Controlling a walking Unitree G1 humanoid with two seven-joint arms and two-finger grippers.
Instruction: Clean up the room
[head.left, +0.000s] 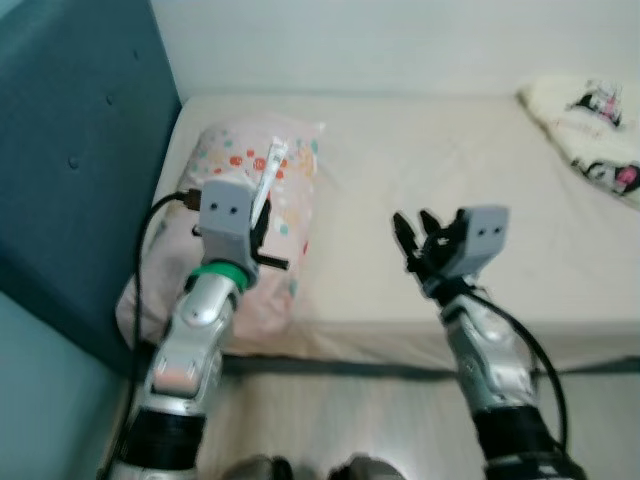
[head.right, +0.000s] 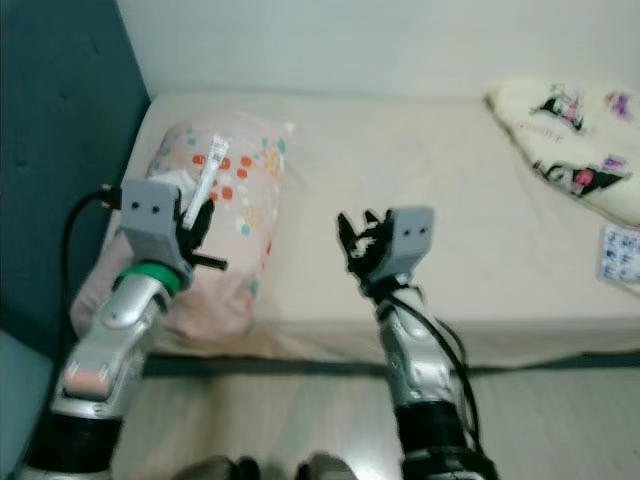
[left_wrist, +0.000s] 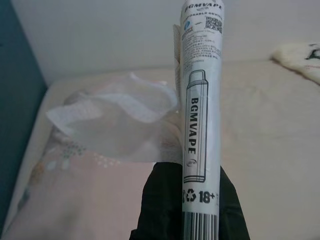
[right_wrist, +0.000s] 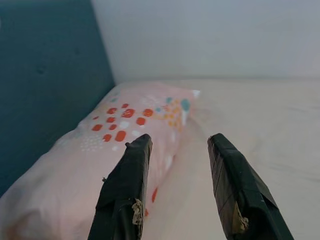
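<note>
- Left end effector (head.left: 262, 222) is up over the bed's left side, its black fingers (left_wrist: 165, 200) clamped on a long white vape wrapper (left_wrist: 200, 100), printed "BGMVAPE" with a barcode and an 18+ mark near the grip.
- The wrapper stands nearly upright out of the fingers, its free end rising above the end effector and leaning slightly toward the wall.
- Just beside the wrapper, touching it on the headboard side, there's a crumpled white tissue (left_wrist: 115, 125); it looks caught in the same grip, though exactly where it's pinched is hidden behind the fingers.
- Directly beneath and beyond the left end effector lies the pink pillow (head.left: 290, 190), dotted in red, orange and teal, on the bed against the headboard.
- To the outer side of that arm runs the teal padded headboard (head.left: 70, 160), with a black cable looping off the wrist toward it.
- Right end effector (head.right: 358, 243) hovers above the front edge of the bed, well apart from the left one, fingers (right_wrist: 125, 190) spread with clear space between them and nothing in them; the tips look scuffed.
- It's angled toward the pillow, which sits ahead of it, with bare cream bedsheet (head.left: 450, 160) under and around it.
- Far off to the right end effector's outer side, at the bed's far corner, a cream blanket (head.right: 570, 140) with cartoon prints is bunched up.
- Nearer the front edge on that same side, a small white and blue printed item (head.right: 622, 255) rests on the sheet; too small to identify.
- Below both arms, pale wooden floor (head.left: 340, 420).
</note>
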